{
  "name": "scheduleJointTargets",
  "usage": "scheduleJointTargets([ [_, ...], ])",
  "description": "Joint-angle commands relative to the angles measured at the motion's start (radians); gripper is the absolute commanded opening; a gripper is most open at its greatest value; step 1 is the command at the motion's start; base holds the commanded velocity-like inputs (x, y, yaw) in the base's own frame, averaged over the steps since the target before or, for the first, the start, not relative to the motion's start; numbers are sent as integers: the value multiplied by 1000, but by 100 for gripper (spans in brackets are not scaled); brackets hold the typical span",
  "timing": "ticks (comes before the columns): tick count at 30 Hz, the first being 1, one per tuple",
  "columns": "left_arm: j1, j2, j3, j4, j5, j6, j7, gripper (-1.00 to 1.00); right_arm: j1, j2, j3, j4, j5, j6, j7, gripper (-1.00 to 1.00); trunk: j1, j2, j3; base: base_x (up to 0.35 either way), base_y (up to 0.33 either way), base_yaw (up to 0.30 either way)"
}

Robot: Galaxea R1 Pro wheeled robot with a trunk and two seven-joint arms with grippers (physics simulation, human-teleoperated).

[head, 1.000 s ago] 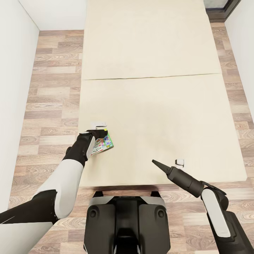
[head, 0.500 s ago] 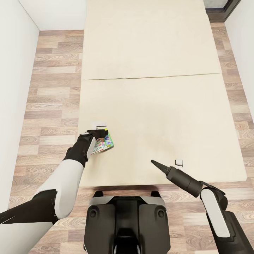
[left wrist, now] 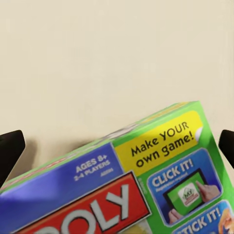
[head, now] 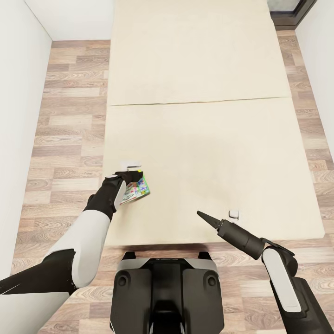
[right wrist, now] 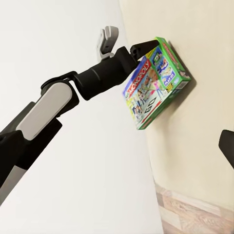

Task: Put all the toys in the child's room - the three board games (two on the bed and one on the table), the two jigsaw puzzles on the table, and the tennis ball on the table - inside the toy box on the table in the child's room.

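The green-edged Monopoly board game (head: 137, 190) hangs tilted just above the bed (head: 204, 139), near the mattress's front left corner. My left gripper (head: 131, 176) is shut on its edge. In the left wrist view the box (left wrist: 122, 195) fills the gap between the two black fingertips (left wrist: 9, 148). From the right wrist view I see the same box (right wrist: 156, 83) lifted off the mattress, with the left gripper (right wrist: 146, 48) clamped over its upper edge. My right gripper (head: 200, 215) hovers over the bed's front right part, open and holding nothing.
Wood-plank floor (head: 69, 116) runs along both sides of the bed and in front of it. A white wall (head: 18, 116) stands close on the left. A dark window frame (head: 292, 16) sits at the far right corner. My base (head: 167, 287) is at the bed's foot.
The right arm has drifted slightly to the left and towards me. The left arm and the Monopoly box have barely moved.
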State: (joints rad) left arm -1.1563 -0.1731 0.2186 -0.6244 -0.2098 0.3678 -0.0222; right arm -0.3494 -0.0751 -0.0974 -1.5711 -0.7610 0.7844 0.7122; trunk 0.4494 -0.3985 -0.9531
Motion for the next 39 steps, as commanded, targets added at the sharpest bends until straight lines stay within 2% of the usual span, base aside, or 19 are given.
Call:
scheduleJointTargets([
  [1,0,-1,5,-1,-8,4,-2,100,0,0,-1,0,-3,6,1,100,1,-2,-1,0,0,0],
  [39,0,-1,5,-1,-8,0,-2,100,0,0,2,3,-3,6,0,100,1,-2,0,-6,0,0],
])
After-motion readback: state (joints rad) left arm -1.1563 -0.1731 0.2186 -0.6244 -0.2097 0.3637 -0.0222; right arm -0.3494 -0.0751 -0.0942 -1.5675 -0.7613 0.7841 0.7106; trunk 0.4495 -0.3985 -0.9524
